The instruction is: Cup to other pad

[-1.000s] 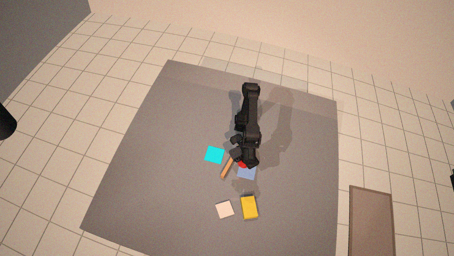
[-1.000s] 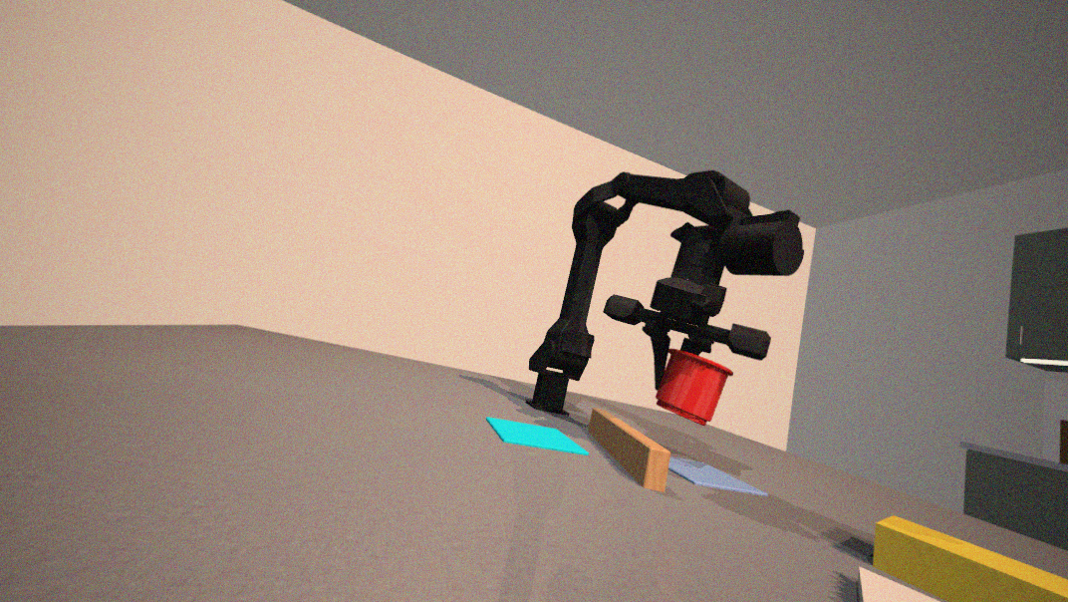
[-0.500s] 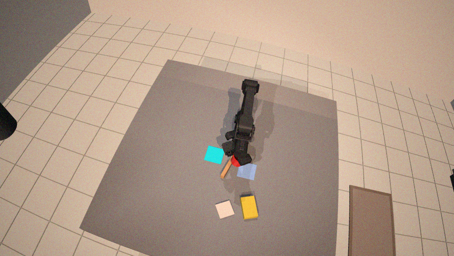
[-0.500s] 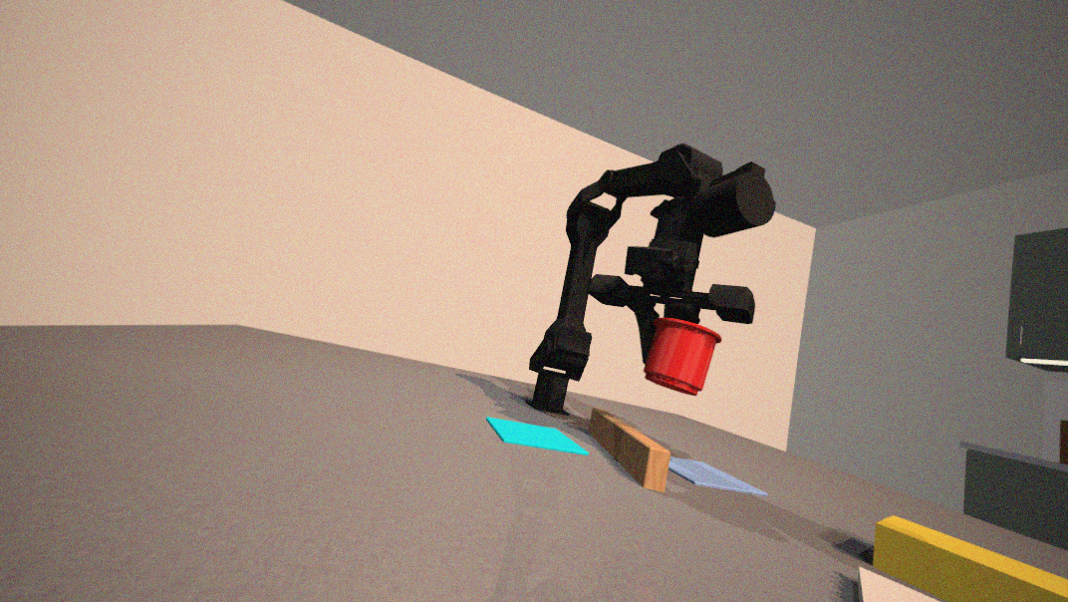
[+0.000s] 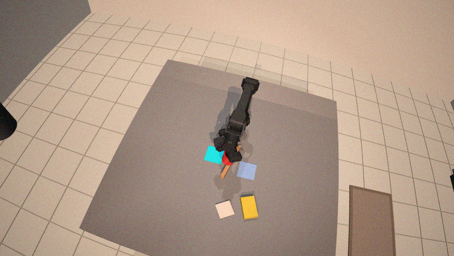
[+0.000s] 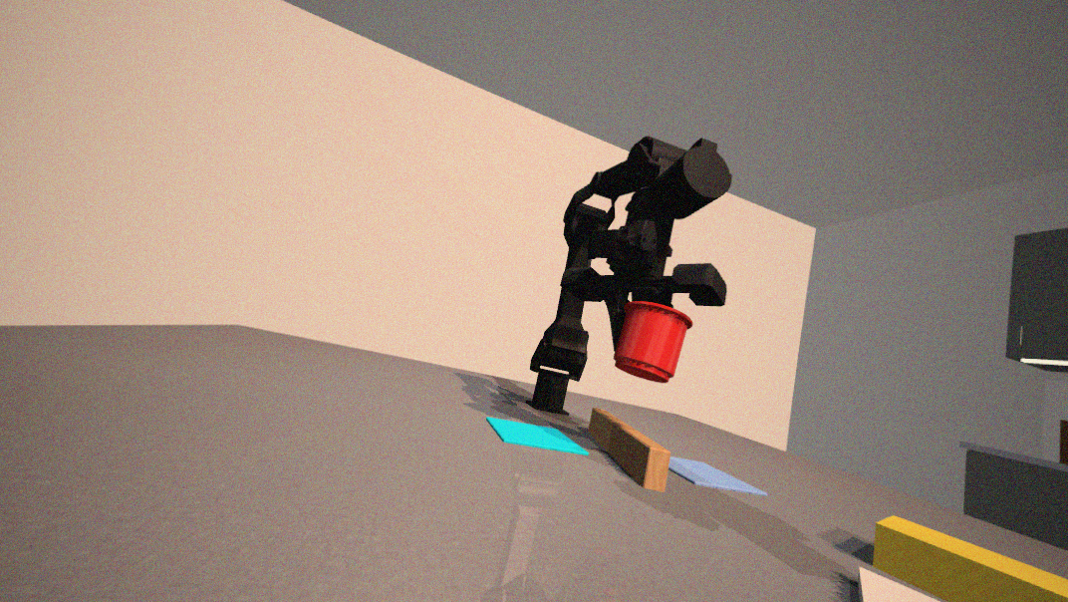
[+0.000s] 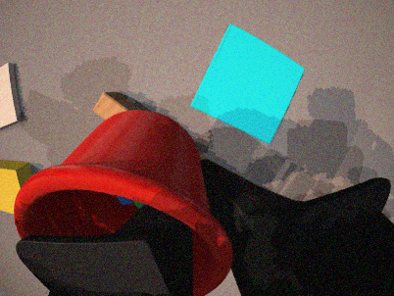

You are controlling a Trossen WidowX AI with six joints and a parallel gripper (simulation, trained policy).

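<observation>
Claw (image 5: 227,156) (image 6: 635,329) (image 7: 193,170) pinched on red cup (image 5: 227,159) (image 6: 652,341) (image 7: 142,142), raised, apparently above wooden bar (image 5: 225,171) (image 6: 629,451) (image 7: 114,104)

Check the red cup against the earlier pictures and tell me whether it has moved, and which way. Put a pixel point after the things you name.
Yes. In the top view, the red cup (image 5: 227,159) (image 6: 652,342) (image 7: 142,147) has shifted away from the blue pad (image 5: 246,170) (image 6: 713,475), toward the cyan pad (image 5: 213,154) (image 6: 536,435) (image 7: 250,80).
</observation>
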